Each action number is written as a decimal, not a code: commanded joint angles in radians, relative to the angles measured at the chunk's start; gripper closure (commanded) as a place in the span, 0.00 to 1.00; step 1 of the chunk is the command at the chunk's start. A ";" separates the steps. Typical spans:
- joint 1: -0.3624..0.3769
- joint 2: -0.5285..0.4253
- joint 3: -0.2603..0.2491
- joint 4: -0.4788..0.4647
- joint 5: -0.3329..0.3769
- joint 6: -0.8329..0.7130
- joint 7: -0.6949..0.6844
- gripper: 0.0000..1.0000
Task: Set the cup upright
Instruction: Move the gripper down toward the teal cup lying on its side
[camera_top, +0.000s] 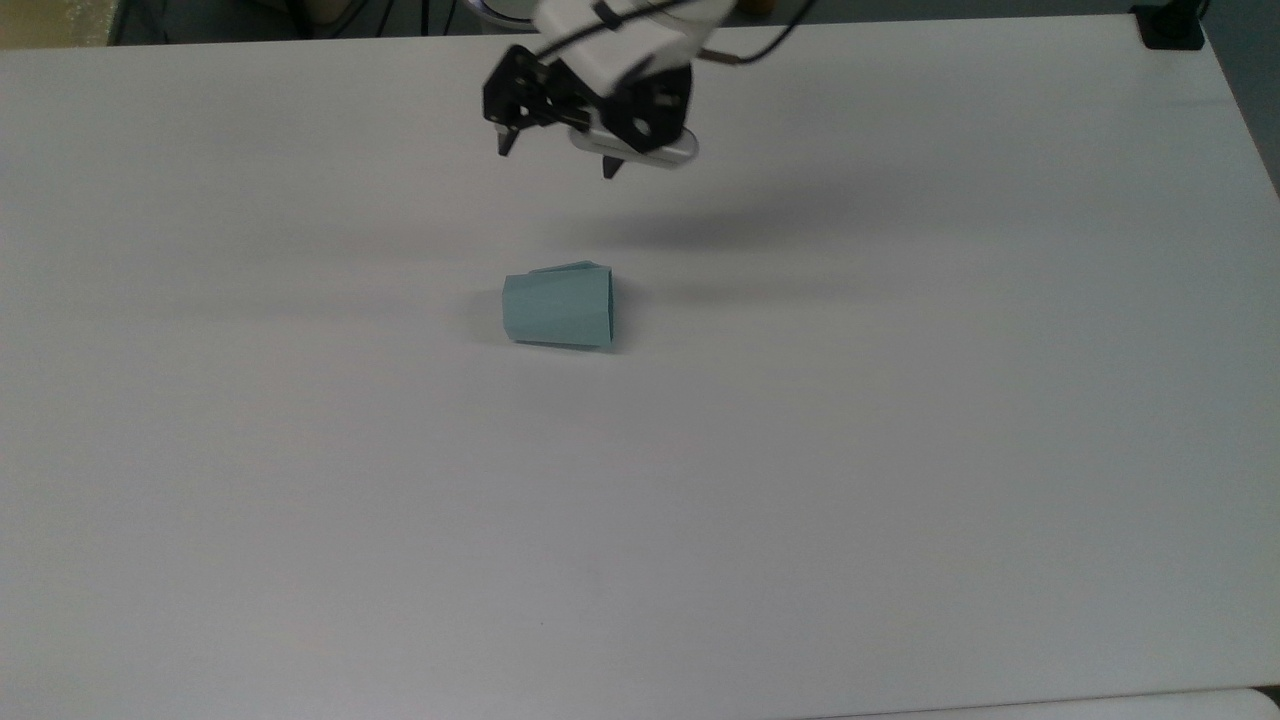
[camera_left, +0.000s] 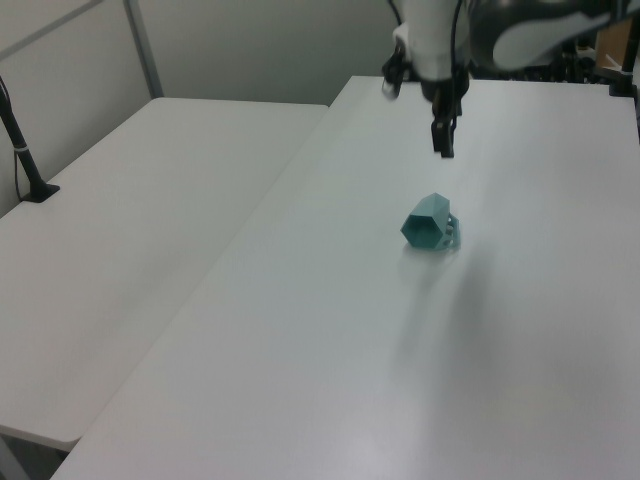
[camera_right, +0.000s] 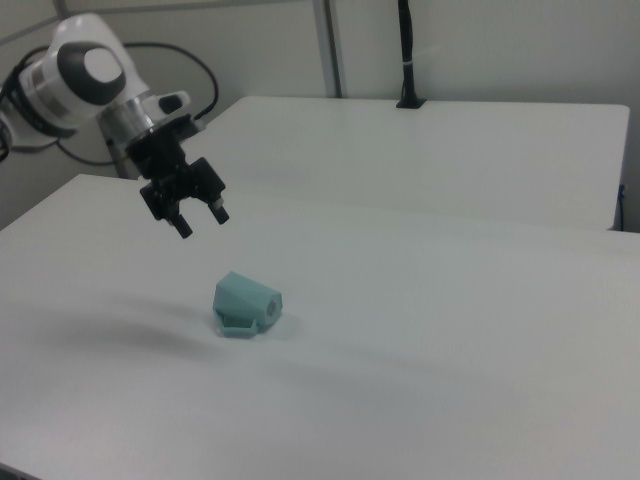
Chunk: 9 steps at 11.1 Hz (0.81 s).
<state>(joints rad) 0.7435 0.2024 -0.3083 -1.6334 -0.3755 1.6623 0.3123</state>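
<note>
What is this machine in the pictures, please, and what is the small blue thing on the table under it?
The machine is a robot arm ending in a two-finger gripper, seen by three cameras: one from above and two from the sides. The fingers stand apart, holding nothing. The gripper hangs in the air above the white table. The blue thing is a small plastic cup lying on its side; in the left view its open six-sided mouth faces the camera. The arm is meant to stand it upright, and has not touched it yet.

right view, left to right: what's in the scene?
Robot arm → gripper, open, held above the table → cup lying on its side → black post on the far table.
</note>
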 joint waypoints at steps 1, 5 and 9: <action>0.104 0.099 -0.014 0.020 -0.135 0.010 0.112 0.00; 0.158 0.257 -0.014 0.108 -0.224 0.010 0.237 0.00; 0.185 0.374 -0.015 0.185 -0.235 0.014 0.277 0.00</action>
<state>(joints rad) 0.9047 0.5022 -0.3082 -1.5097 -0.5880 1.6704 0.5514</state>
